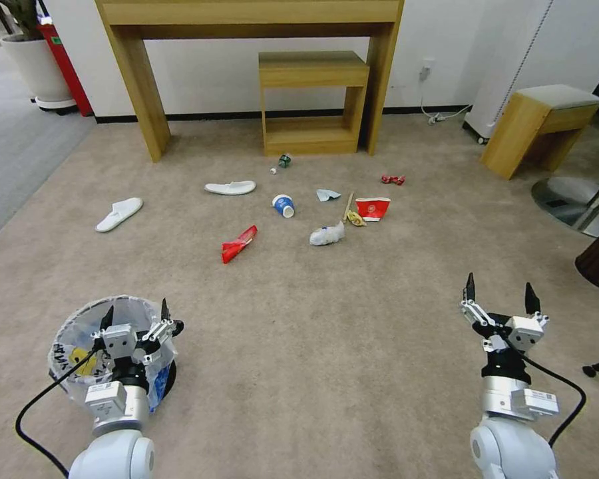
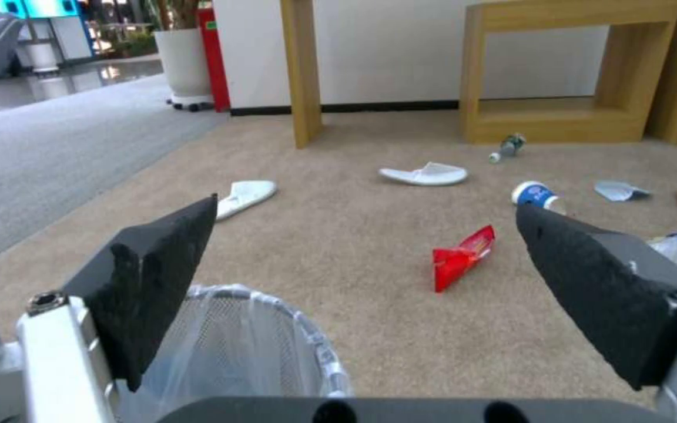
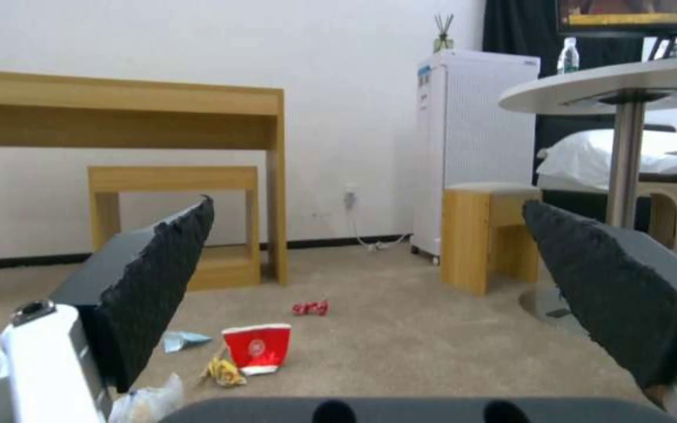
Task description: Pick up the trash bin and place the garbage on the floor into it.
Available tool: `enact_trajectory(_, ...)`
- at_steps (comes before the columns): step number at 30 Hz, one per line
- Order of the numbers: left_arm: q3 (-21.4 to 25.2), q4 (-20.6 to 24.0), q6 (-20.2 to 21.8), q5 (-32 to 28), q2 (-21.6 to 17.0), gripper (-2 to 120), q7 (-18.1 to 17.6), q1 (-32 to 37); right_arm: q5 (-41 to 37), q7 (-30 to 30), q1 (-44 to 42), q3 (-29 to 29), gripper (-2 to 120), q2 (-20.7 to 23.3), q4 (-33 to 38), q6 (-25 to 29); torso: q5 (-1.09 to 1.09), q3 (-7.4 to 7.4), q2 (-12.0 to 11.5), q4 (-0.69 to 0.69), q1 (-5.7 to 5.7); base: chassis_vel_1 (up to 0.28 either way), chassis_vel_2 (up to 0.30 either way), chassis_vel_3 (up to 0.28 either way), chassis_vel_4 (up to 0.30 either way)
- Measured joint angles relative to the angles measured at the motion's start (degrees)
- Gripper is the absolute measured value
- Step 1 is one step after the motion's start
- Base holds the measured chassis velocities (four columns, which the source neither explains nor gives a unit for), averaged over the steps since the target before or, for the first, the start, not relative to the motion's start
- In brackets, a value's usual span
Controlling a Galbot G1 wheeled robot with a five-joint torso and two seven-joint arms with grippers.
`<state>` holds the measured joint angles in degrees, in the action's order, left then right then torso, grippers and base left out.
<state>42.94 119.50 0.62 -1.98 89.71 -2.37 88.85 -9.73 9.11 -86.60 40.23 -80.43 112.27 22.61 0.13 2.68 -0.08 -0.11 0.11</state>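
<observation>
Trash bin (image 1: 70, 346) sits lower left of the head view, left gripper (image 1: 135, 318) spread wide right above it, holding nothing. Right gripper (image 1: 500, 293) also wide, lower right. Garbage (image 1: 238, 243) litters mid-frame; bare floor (image 1: 326, 346) lies between.

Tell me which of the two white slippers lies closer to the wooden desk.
The slipper in the middle of the carpet, beside the blue-white cup, lies closer to the desk. The other slipper lies farther out, toward the grey carpet.

both arms reach forward and low, left pincer (image 1: 135, 315) and right pincer (image 1: 500, 289) spread wide.
</observation>
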Motion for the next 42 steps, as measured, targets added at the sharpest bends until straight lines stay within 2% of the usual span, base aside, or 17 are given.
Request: enact_trajectory(42,-0.3,-0.9,-1.2,0.7,0.6,100,0.0,-0.3,2.4,-0.2,0.7,0.3,100,-1.0,-2.0,3.6,0.00,0.00,0.0,0.00,0.00,0.001,0.002,-0.003,-0.002)
